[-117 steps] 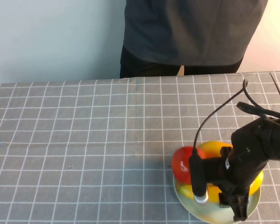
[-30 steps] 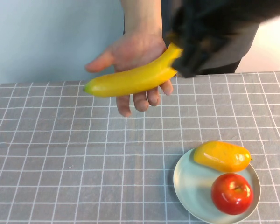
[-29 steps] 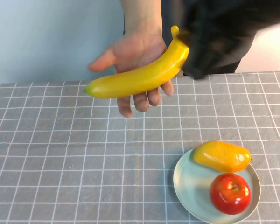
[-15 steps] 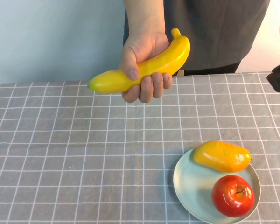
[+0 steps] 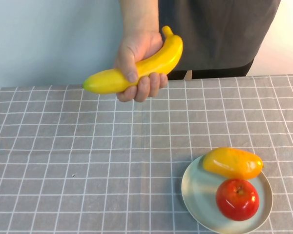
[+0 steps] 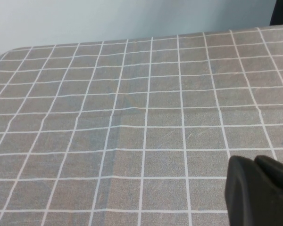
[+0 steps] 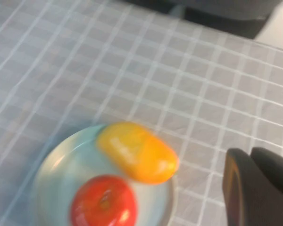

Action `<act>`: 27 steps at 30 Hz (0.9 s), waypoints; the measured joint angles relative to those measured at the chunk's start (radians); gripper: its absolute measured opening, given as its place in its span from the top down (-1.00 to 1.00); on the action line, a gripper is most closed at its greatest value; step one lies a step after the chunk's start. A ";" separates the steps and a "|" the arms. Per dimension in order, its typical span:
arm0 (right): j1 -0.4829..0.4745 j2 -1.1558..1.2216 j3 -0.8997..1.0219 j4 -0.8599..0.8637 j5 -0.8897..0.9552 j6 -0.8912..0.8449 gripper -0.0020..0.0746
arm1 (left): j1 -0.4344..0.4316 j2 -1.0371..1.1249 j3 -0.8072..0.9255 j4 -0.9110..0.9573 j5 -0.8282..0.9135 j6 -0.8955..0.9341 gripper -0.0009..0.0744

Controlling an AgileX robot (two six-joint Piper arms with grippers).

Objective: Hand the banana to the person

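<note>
Checked cloth under half-seen left claw, right claw.

Yellow banana gripped in person hand.

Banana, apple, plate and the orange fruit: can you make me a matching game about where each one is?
Things:
1. banana
2. apple
3. orange fruit
4. plate

Places:
A. on the checked cloth, holding two fruits
B. in the person's hand, above the table
C. on the plate, on the side nearer the robot
D. on the plate, on the side nearer the person

Pairs: 1-B, 2-C, 3-D, 4-A

The left gripper and right gripper each show only at a wrist view's edge, holding nothing.
</note>
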 joint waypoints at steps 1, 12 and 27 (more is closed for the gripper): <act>-0.057 -0.042 0.101 -0.016 -0.132 0.002 0.97 | 0.000 0.000 0.000 0.000 0.000 0.000 0.99; -0.370 -0.502 0.658 -0.055 -0.597 0.080 0.97 | 0.000 0.000 0.000 0.000 0.000 0.000 0.99; -0.372 -0.682 0.656 -0.068 -0.450 0.092 0.97 | 0.000 0.000 0.000 0.004 0.000 0.000 0.99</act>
